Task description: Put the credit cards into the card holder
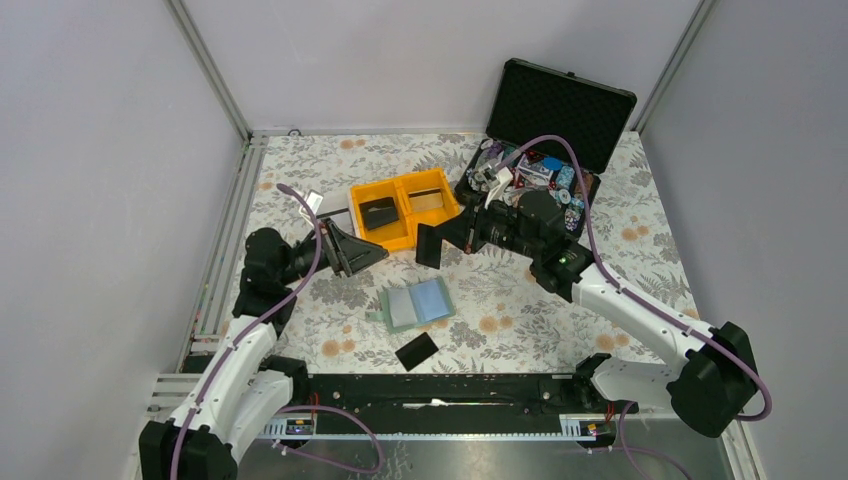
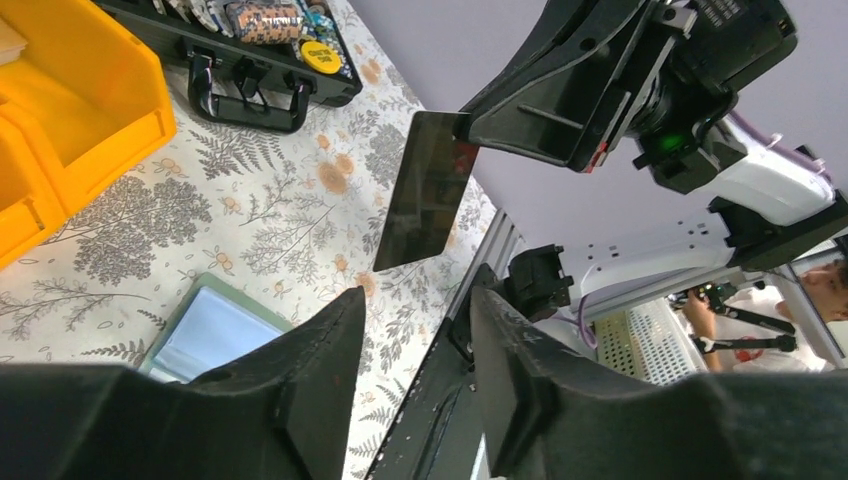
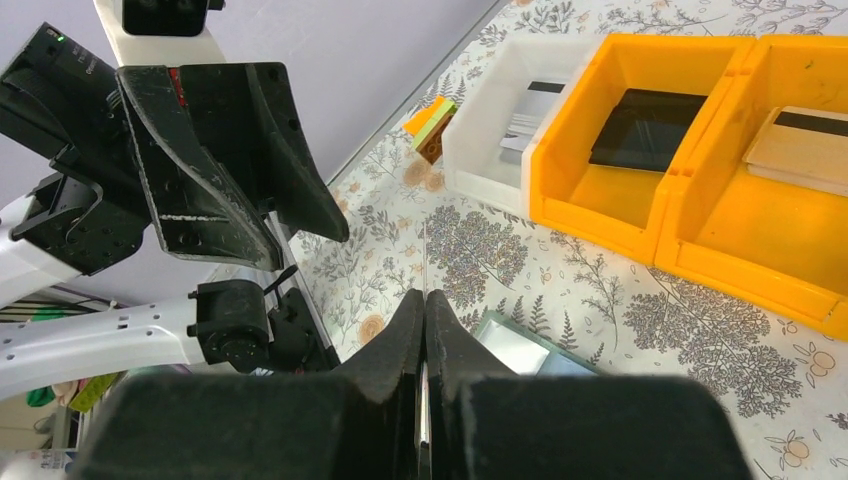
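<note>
Right claw (image 3: 424, 305) is pressed tight on a thin, glossy black card (image 2: 425, 190), pinched by its edge and held upright in the air. Left claw (image 2: 415, 310) faces it, wedge fingers spread, nothing between them. Below, the sage-green card holder (image 1: 417, 305) lies open and flat on the floral cloth (image 1: 620, 235), pale blue pockets up, with a spare black card (image 1: 416, 351) just beside it. The yellow bin (image 3: 600, 215) holds a dark card (image 3: 645, 128) in one compartment and a tan card (image 3: 810, 150) in the other.

The left arm (image 1: 235, 368) and right arm (image 1: 640, 312) are showing white link shells, black joint housings and looping purple cables (image 1: 588, 215), the left gripper (image 2: 418, 305) and right gripper (image 3: 424, 300) are showing matte black wedge-shaped fingers (image 2: 320, 375), and a green light (image 2: 672, 140) is glowing at the right wrist.
</note>
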Robot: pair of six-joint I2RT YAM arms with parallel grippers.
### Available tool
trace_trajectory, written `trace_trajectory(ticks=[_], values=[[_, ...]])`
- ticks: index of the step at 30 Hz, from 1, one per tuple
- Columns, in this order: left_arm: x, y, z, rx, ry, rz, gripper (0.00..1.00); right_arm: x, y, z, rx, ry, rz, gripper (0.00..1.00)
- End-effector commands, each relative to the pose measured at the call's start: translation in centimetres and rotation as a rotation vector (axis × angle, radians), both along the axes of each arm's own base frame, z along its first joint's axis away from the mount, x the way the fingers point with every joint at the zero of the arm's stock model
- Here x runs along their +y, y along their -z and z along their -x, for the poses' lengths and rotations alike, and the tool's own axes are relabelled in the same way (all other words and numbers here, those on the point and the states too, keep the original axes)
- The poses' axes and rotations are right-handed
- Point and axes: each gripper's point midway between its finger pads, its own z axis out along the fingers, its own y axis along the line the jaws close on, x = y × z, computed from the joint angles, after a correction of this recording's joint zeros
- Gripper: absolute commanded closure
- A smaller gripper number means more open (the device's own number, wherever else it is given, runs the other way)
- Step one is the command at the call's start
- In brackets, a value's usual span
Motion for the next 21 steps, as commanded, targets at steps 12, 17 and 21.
trace_trajectory(ticks=[12, 17, 21], values=[[-4.0, -1.4, 2.3, -0.111, 0.145, -0.007, 0.18, 2.5, -4.4, 4.9, -0.066, -0.310, -0.167, 1.00], [-4.4, -2.5, 3.1, -0.142, 0.174, 0.025, 0.32, 2.6, -4.9, 6.5, -0.057, -0.402, -0.182, 1.00], [-4.5, -3.3, 3.4, -0.151, 0.188, 0.057, 0.48, 2.8, -4.2, 7.1, -0.030, -0.437, -0.167, 1.00]])
